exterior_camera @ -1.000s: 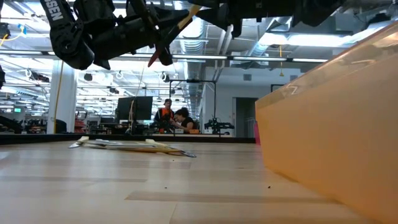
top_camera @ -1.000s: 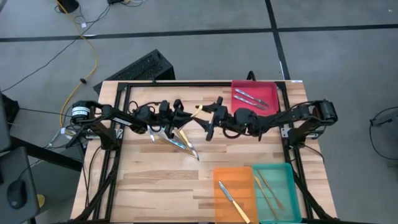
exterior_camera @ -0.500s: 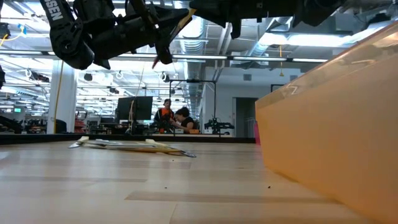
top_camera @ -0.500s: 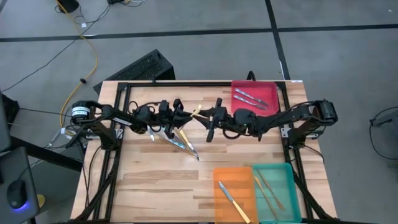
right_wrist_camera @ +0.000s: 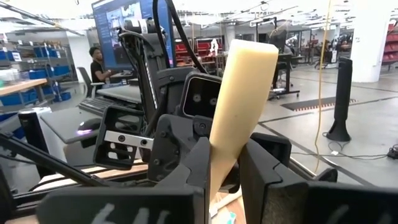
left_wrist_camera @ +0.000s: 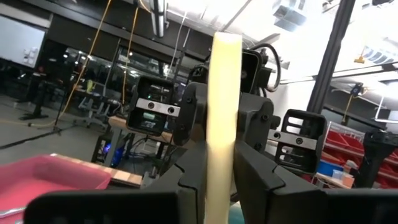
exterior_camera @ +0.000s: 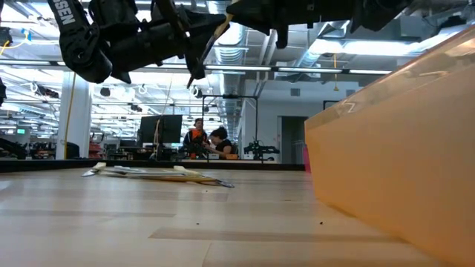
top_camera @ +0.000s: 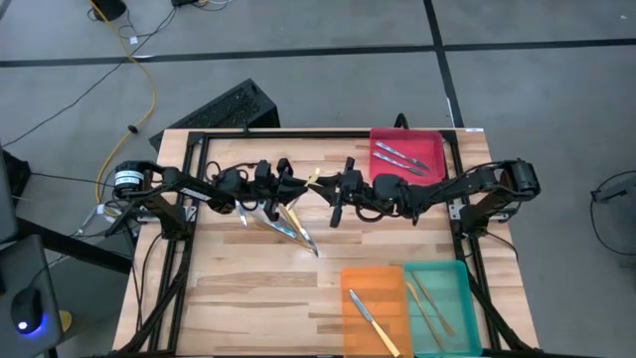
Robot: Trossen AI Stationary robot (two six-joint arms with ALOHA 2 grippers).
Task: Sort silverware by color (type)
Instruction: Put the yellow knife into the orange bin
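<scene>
Looks like a mid-air handoff: the left gripper (top_camera: 298, 186) and right gripper (top_camera: 328, 187) are both clamped on one yellow-handled utensil (top_camera: 314, 179) above the table, presumably so it can travel to a tray. The remaining pile (top_camera: 283, 221) sits just beneath.

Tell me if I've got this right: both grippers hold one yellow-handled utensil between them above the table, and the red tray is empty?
Not quite: the high view shows the red tray holds two utensils. The rest stands: the left gripper and right gripper share the yellow-handled utensil.
</scene>
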